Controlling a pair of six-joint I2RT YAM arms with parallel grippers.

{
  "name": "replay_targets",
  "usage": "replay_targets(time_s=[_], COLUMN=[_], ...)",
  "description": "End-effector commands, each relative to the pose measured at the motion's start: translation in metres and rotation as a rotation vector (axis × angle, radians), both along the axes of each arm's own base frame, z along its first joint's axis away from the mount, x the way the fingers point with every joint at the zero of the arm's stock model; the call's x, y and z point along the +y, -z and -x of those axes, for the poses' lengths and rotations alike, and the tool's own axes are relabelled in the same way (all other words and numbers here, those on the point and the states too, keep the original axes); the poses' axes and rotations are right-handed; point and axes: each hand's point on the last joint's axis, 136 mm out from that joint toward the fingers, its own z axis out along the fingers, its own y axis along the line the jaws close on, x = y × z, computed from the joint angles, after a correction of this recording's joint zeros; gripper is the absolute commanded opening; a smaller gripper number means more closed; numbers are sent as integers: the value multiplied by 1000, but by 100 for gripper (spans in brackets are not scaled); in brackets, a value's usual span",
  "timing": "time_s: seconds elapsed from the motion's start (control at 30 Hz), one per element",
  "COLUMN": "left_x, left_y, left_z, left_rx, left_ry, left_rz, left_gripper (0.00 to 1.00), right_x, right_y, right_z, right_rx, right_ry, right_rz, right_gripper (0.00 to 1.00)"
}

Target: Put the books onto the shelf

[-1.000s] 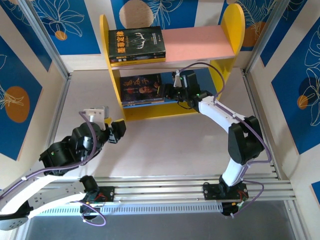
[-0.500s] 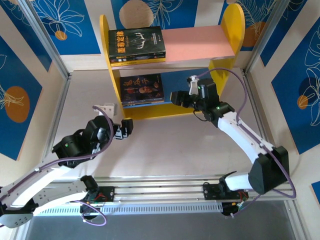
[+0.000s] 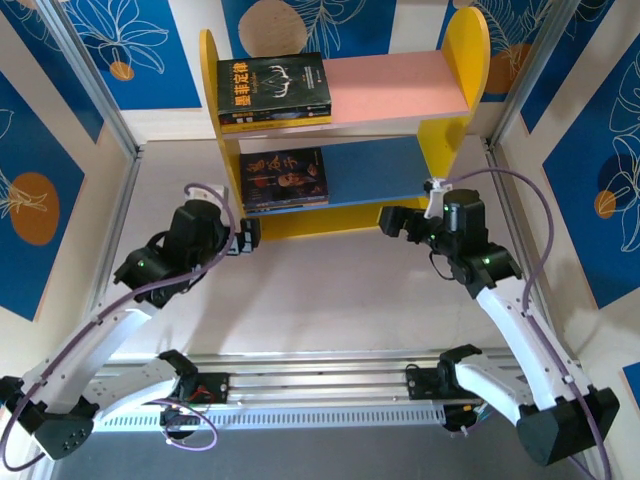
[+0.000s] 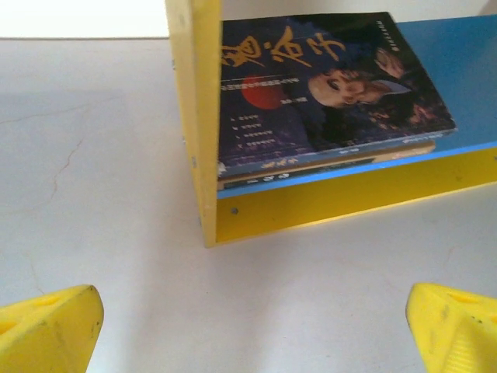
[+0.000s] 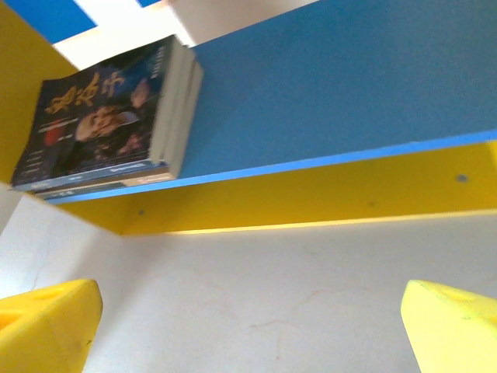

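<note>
1. Top external view taken for the stage of work: every book seen lies on the shelf [image 3: 462,50], and both grippers are empty. Judged as the closing step, with placement done.
2. Next move, as judged: calls for drawing both arms back toward their bases, clear of the yellow front edge, with no nudge to either stack. Nothing is left to grasp.
3. Shelf: stands upright at the far side of the table [image 3: 330,290], with rounded yellow side panels, the pink board [image 3: 400,85] above and the blue board [image 3: 385,170] below.
4. Upper stack [image 3: 273,92]: lies flat at the left end of the pink board, with a black cover and a yellow title along the spine.
5. Lower stack [image 3: 285,180]: lies flat at the left end of the blue board, against the left panel. Carries a dark-blue cover with a Chinese title and a face, and its edges are roughly flush. Exact count cannot be told.
6. Left gripper [image 3: 248,238]: hovers just in front of the shelf's left foot. Yellow fingertips [image 4: 46,330] spread wide, nothing between.
7. Right gripper [image 3: 392,220]: hovers near the shelf's right foot. Yellow fingertips [image 5: 46,322] likewise wide apart and empty.
</note>
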Motion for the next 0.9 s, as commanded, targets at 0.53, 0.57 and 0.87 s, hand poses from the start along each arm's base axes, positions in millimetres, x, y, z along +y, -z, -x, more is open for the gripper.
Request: replay_targets(time_s=[0.53, 0.57, 0.87], left_x=[118, 120, 132], left_y=[113, 117, 151], left_z=[-78, -80, -97], left_rx=[-114, -129, -241], left_ry=[-326, -325, -332], left_rz=[-297, -302, -284], left_gripper=[100, 100, 100], right_x=[-80, -80, -75], right_y=[42, 43, 50], right_z=[-1, -2, -7], right_rx=[-7, -16, -281], right_ry=[242, 238, 166], right_rz=[104, 108, 177], right_gripper=[99, 99, 99])
